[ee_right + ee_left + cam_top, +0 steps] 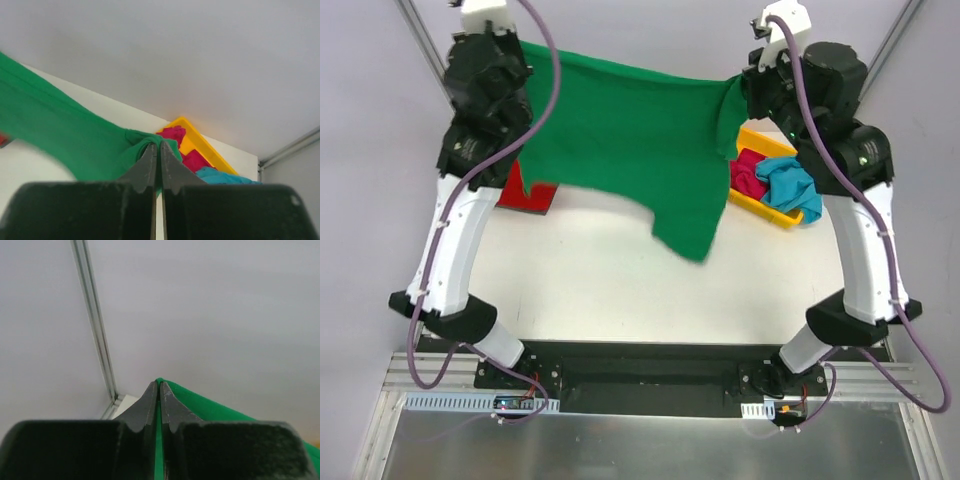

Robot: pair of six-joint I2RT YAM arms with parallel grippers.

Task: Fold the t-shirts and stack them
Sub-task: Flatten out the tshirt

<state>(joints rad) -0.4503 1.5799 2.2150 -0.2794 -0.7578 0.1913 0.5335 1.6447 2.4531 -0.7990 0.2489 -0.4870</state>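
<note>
**Green tee held up and spread, not yet laid flat**

I had the green t-shirt (640,140) stretched between both arms across the upper middle of the overhead frame. Its lower part hung towards the centre, and I couldn't tell whether it touched the surface (600,290). The left arm (460,235) had its jaws pressed together on one top corner of the cloth. The right arm (865,240) had its jaws pinching a bunched corner at upper right. The red t-shirt (532,192) lay at left, partly hidden by the green one. The magenta-pink t-shirt (748,172) and teal t-shirt (788,185) sat in the yellow tray (767,141) at right. I judged this the spreading step, before any fold. The next move called for letting go of the cloth with both arms while still high up, so it fell between the red tee and the tray.
</note>
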